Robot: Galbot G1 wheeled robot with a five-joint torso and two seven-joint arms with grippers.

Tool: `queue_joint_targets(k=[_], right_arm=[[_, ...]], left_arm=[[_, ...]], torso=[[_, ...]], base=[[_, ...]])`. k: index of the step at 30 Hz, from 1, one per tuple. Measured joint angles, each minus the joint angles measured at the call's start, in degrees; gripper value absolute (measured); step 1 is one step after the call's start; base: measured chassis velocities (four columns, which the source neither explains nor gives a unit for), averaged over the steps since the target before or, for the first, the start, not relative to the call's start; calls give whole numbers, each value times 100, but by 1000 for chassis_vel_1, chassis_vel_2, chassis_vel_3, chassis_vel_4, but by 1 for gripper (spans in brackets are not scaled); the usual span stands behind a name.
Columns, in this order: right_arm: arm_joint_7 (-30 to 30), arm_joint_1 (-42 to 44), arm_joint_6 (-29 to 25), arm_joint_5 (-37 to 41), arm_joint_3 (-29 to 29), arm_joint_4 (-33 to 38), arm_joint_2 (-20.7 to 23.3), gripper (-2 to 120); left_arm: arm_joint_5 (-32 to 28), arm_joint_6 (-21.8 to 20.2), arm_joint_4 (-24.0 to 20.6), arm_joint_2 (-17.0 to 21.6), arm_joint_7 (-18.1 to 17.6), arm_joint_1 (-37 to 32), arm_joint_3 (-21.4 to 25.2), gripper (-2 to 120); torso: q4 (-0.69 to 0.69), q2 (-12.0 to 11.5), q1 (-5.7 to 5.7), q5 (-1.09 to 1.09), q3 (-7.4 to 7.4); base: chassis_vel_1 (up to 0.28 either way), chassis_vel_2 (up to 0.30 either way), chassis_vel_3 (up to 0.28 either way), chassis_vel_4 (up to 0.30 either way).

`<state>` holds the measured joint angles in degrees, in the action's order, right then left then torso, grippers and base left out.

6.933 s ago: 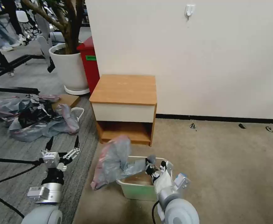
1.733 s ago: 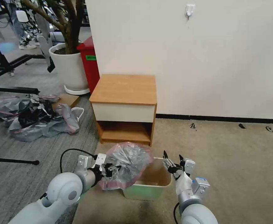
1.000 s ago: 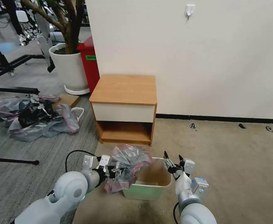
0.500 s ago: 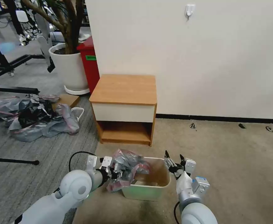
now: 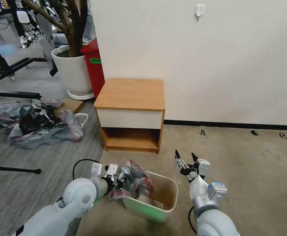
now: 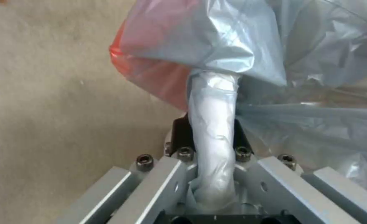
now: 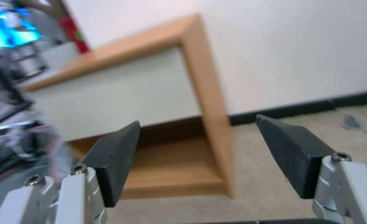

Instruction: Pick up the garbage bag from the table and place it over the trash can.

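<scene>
My left claw (image 5: 119,181) pinches the garbage bag (image 5: 135,182), bunched over the trash can's (image 5: 169,200) left rim, off the table (image 5: 130,93) but not yet spread open, while my right claw (image 5: 186,161) hovers spread beside the can.

No text, label, brand or number can be read anywhere.

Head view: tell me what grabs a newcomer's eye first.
The crinkly grey garbage bag with its pink-red band, bunched over the near-left corner of the cream trash can on the floor, gripped by the left end effector. Next, the right end effector, open and empty, raised beyond the can's right side, before the wooden nightstand.
</scene>
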<state>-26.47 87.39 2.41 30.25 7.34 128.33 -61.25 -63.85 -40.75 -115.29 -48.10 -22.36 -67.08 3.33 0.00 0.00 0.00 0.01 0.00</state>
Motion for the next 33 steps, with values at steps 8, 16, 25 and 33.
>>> queue_joint_targets(k=[8, 16, 25, 33], right_arm=[[221, 309, 912, 1215, -57, 1284, 446, 72], [-887, -378, 2338, 3680, -221, 1493, 405, 67], [-1099, -1099, 2357, 3964, -537, 550, 280, 76], [-1273, -1443, 2378, 3973, -756, 256, 246, 84]], left_arm=[[659, 601, 32, -81, 359, -70, 158, 2], [992, 818, -12, -98, 514, -132, 198, 2], [1281, 917, -190, -112, 664, -367, 361, 2], [1339, 924, -305, -127, 685, -473, 441, 2]], torso=[[0, 0, 0, -2, -1], [0, 0, 0, -1, 0], [0, 0, 0, -1, 0], [0, 0, 0, -1, 0]], base=[[0, 0, 0, 0], [0, 0, 0, 0], [0, 0, 0, 0], [0, 0, 0, 0]])
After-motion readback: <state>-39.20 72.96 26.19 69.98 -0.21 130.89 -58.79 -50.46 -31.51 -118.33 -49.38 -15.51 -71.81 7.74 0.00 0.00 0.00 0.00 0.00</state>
